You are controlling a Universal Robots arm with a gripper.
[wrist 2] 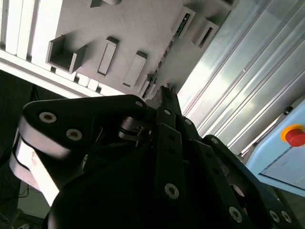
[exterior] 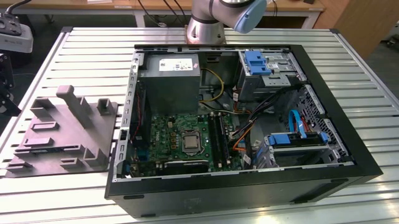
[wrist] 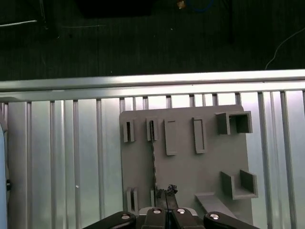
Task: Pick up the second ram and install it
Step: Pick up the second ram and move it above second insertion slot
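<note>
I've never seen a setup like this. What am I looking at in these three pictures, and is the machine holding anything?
The machine is a robot arm with a gripper at its end. The exterior view comes from a camera off the arm, looking down on a slatted metal table. On the table lie an open computer case, with its motherboard exposed, and a grey plastic tray with upright posts, on the exterior view's left. The two wrist views come from cameras riding on the arm. Both look past the gripper down at that tray. In the first wrist view the gripper looks shut on nothing, above a thin dark strip seen edge-on. That strip appears to be the ram, a memory stick. It sits in the tray, not yet at the case.
</note>
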